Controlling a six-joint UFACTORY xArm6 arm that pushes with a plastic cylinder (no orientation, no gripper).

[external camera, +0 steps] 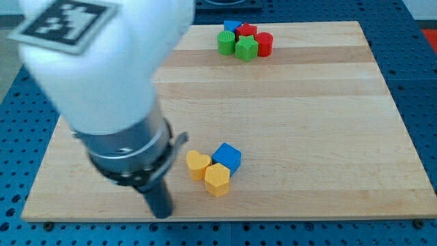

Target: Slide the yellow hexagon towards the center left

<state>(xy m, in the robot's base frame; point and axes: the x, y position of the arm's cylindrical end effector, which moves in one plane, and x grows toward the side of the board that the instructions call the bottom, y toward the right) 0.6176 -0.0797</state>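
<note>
A pale wooden board lies on a blue perforated table. My tip rests near the board's bottom edge, left of the yellow heart, apart from it; the rod has no fingers. The yellow hexagon touches the heart and the blue cube. At the view's top cluster green, red and blue blocks.

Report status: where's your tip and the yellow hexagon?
My tip down on the board, left of the yellow hexagon, not touching. Hexagon touches yellow heart and blue cube. Heart sits on its left side, partly in the way.
</note>
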